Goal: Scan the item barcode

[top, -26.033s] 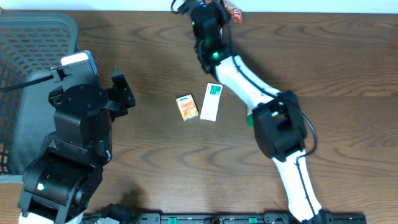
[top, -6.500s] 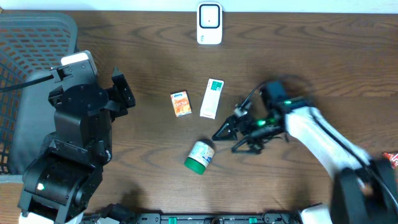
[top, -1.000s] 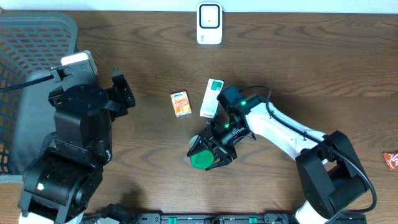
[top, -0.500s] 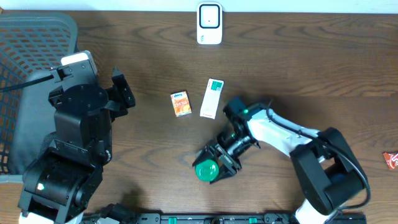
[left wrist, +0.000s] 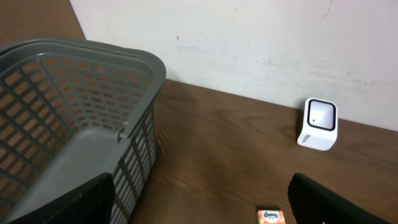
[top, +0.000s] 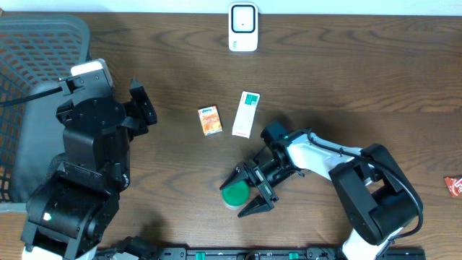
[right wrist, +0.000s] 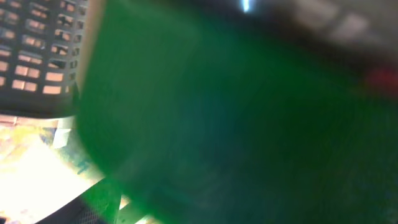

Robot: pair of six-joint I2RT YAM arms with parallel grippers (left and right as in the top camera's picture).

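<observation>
A canister with a green lid [top: 232, 195] rests on the table near the front, lid facing up. My right gripper [top: 240, 196] is open, its two fingers spread on either side of the canister and not pressing it. In the right wrist view the green lid [right wrist: 236, 124] fills nearly the whole blurred frame, and only part of one finger shows. The white barcode scanner [top: 243, 27] stands at the back edge and shows as the scanner [left wrist: 318, 123] in the left wrist view. My left gripper [left wrist: 199, 214] is open and empty, raised at the left.
An orange tissue pack [top: 210, 120] and a white-and-green box [top: 246, 115] lie mid-table. A grey basket [top: 29, 87] sits at the left, with the left arm [top: 94, 152] beside it. A red packet [top: 453, 185] lies at the right edge.
The right gripper swung the canister slightly toward the front edge, then spread its jaws off it. The left arm has not moved.
</observation>
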